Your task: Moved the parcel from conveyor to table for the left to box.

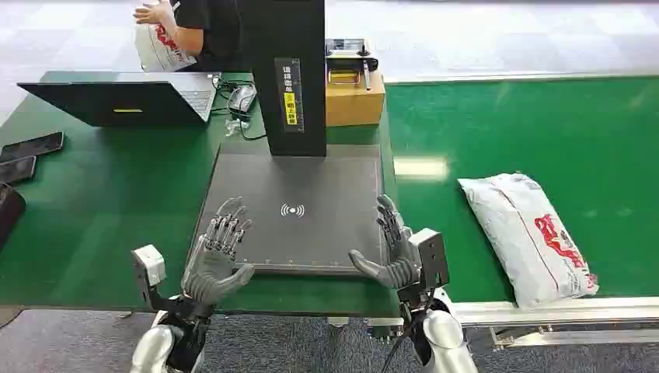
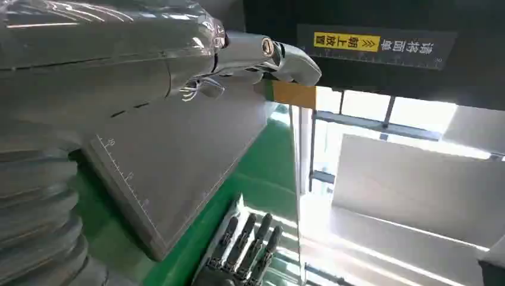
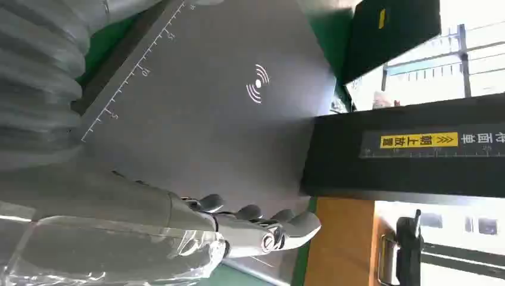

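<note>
A white parcel (image 1: 530,233) with red print lies on the green conveyor (image 1: 544,132) at the right, near its front edge. My left hand (image 1: 216,255) hovers open over the front left corner of the dark scanner plate (image 1: 299,210). My right hand (image 1: 395,250) is open at the plate's front right corner, well left of the parcel. In the left wrist view the left hand (image 2: 178,53) stretches above the plate (image 2: 172,155), and the right hand (image 2: 244,250) shows beyond it. In the right wrist view the right hand (image 3: 238,229) is empty above the plate (image 3: 226,95).
A black scanner column (image 1: 291,78) stands at the plate's back, with a cardboard box (image 1: 353,97) beside it. A laptop (image 1: 124,101), cables and phones (image 1: 31,155) lie on the green table (image 1: 101,210). A person (image 1: 186,31) at the back holds another white parcel.
</note>
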Available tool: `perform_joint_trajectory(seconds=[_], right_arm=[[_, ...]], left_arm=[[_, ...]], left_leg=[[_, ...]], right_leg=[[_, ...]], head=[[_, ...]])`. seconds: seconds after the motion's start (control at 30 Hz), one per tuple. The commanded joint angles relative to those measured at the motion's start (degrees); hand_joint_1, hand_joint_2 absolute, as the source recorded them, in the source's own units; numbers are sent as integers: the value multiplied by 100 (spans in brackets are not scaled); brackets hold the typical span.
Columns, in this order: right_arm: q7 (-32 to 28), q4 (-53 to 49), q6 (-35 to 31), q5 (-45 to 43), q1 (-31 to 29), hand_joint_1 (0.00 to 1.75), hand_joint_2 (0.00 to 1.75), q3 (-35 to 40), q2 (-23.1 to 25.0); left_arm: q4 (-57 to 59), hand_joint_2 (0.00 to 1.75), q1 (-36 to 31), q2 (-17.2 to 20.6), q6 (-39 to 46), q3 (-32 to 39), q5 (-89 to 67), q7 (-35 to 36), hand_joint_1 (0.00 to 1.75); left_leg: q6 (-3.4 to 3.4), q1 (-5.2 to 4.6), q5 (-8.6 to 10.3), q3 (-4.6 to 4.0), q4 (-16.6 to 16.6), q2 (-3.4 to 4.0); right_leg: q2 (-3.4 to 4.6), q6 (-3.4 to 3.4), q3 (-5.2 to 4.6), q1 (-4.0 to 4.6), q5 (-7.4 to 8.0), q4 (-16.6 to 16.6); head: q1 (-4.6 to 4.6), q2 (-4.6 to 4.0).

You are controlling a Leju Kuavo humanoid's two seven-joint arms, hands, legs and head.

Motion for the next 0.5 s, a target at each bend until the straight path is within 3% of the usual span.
perform_joint_trajectory(seconds=[0.03,0.23,0.5], right_arm=[[28,82,-16,-19,-32,0,175,-9,-16],[45,84,-57,-33,-20,0,175,-75,-29],[313,-157,-878,739,-71,0,175,-405,-173]], left_arm=[[77,175,-114,67,-16,-67,-12,36,0],[86,175,-108,57,-11,-57,-12,36,0],[10,175,-74,47,-16,25,-10,38,0]], left_leg=[[-13,2,3,7,-7,-9],[-9,2,1,4,-3,-7],[-9,1,2,3,-3,-8]], right_leg=[[-3,11,9,-1,1,-7],[-3,8,6,0,0,-4],[-3,10,4,-1,0,-3]], head=[[0,0],[0,0],[0,0]])
